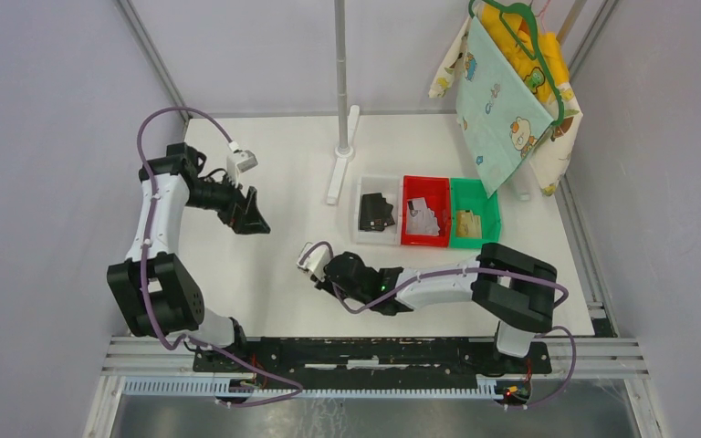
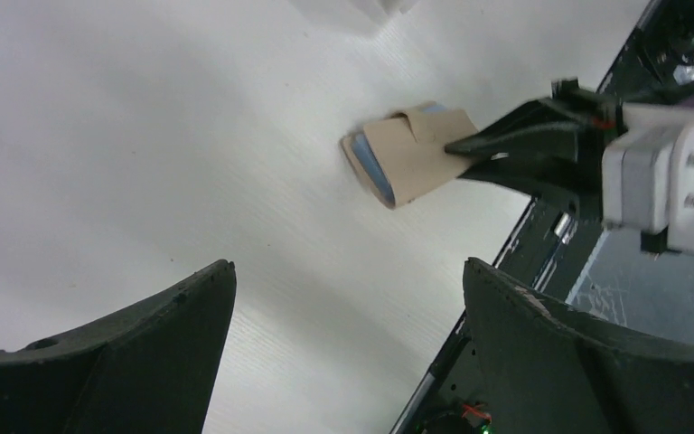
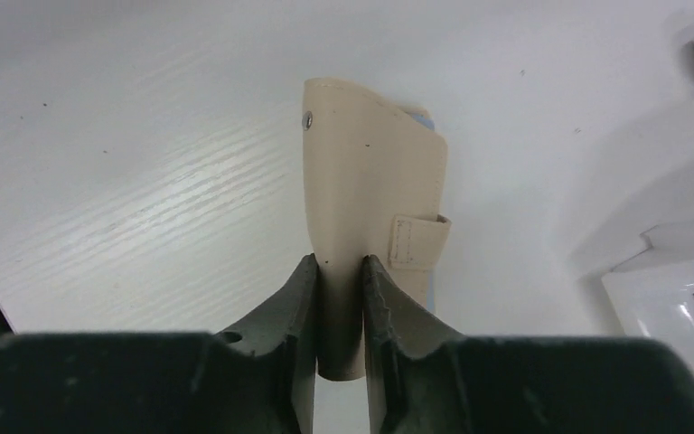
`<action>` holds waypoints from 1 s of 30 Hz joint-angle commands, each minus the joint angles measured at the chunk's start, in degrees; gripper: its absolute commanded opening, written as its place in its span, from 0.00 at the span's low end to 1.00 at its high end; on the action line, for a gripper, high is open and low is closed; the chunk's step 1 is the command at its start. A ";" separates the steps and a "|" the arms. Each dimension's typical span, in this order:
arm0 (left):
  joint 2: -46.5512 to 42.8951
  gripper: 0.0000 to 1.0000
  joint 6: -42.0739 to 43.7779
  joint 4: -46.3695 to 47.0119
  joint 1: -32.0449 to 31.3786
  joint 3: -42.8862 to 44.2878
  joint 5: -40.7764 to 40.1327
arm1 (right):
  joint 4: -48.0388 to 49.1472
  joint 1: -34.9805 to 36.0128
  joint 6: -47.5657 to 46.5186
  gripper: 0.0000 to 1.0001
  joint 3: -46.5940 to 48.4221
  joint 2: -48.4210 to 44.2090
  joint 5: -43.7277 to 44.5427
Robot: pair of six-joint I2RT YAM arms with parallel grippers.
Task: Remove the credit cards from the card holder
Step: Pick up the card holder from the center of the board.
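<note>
Pinches the card holder (image 3: 375, 181) by its near edge, tilted up on edge, with the right claw (image 3: 339, 271). Holds the left claw (image 2: 348, 271) spread, well apart. Risks slipping out on lifting — shallow edge grip, soft material.

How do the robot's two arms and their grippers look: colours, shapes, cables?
Both arms have white links and black joint housings: left arm, right arm. A lilac-grey cable loops along each. The left gripper and right gripper have black, tapering, wedge-shaped fingers, and a small white camera box sits at each wrist.
</note>
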 commanded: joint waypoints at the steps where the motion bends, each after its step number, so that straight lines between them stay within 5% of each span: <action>1: -2.74 1.00 22.33 -6.70 0.00 -4.25 4.46 | 3.07 -3.67 3.06 0.16 -1.47 -4.04 -12.33; 6: -7.93 1.00 49.96 -10.88 -1.93 -10.69 3.66 | 5.52 -9.45 7.06 0.00 -2.73 -5.80 -22.22; 17: -15.39 0.99 49.52 12.19 -21.12 -21.18 -5.99 | 4.92 -13.03 7.29 0.00 1.00 -5.32 -33.03; 30: -15.95 0.76 48.23 10.41 -24.76 -23.40 -5.43 | 14.51 -17.13 15.45 0.00 -2.39 -11.01 -40.89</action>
